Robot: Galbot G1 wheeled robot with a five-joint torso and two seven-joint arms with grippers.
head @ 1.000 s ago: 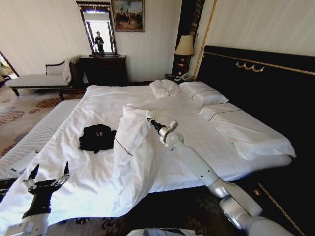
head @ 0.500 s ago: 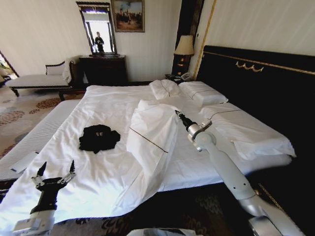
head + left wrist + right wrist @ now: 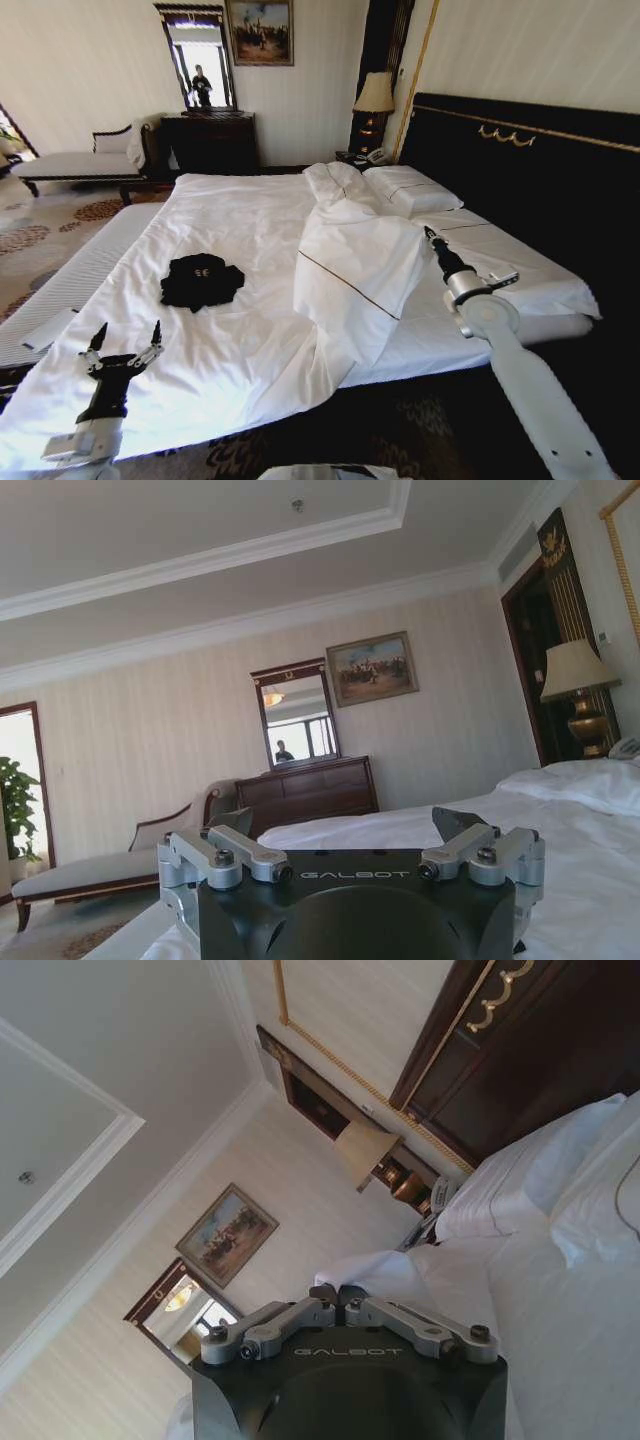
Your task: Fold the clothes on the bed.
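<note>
The clothes (image 3: 200, 280), a small black T-shirt with white chest lettering, lie crumpled on the left half of the bed (image 3: 240, 205). My right gripper (image 3: 428, 232) is shut on the white duvet (image 3: 360, 265) and holds a raised fold of it to the right of the shirt, near the dark headboard (image 3: 530, 190). In the right wrist view the fingers (image 3: 338, 1293) are pinched on white duvet cloth (image 3: 395, 1272). My left gripper (image 3: 127, 340) stands open and empty over the bed's front left edge, nearer me than the shirt. Its spread fingers (image 3: 455, 822) point across the bed (image 3: 580, 860).
Pillows (image 3: 410, 188) lie at the head of the bed. A white-cushioned chaise (image 3: 75, 162), a dark dresser with mirror (image 3: 210, 140) and a lamp (image 3: 375, 95) stand along the far wall. A low white pad (image 3: 70, 280) lies left of the bed.
My right gripper has carried the duvet fold to the right, away from the shirt and toward the headboard. The left gripper has shifted slightly right.
</note>
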